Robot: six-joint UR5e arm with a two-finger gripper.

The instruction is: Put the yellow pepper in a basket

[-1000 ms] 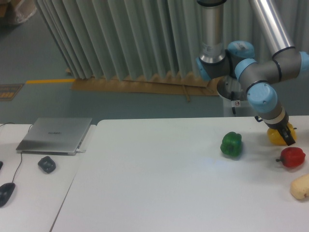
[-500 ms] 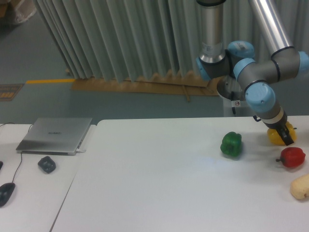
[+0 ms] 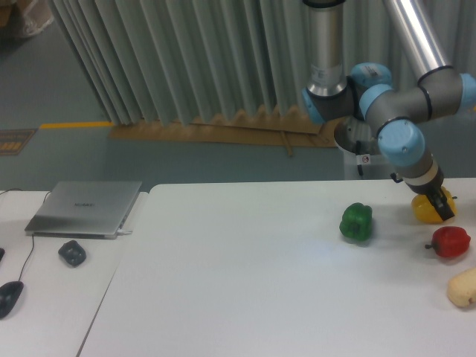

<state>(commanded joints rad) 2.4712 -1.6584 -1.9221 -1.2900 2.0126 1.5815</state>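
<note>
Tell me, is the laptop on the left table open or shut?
Shut. The laptop lies flat, its silver lid facing up; no screen or keyboard shows.

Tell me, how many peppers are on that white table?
3. The green pepper sits toward the middle, the yellow pepper is behind and right under the pincer, and the red pepper is nearer, by the right edge.

Green bell pepper (image 3: 356,222), red bell pepper (image 3: 450,242), pale beige lump (image 3: 462,288) on white worktop (image 3: 245,282); silver closed laptop (image 3: 85,208) left.
</note>
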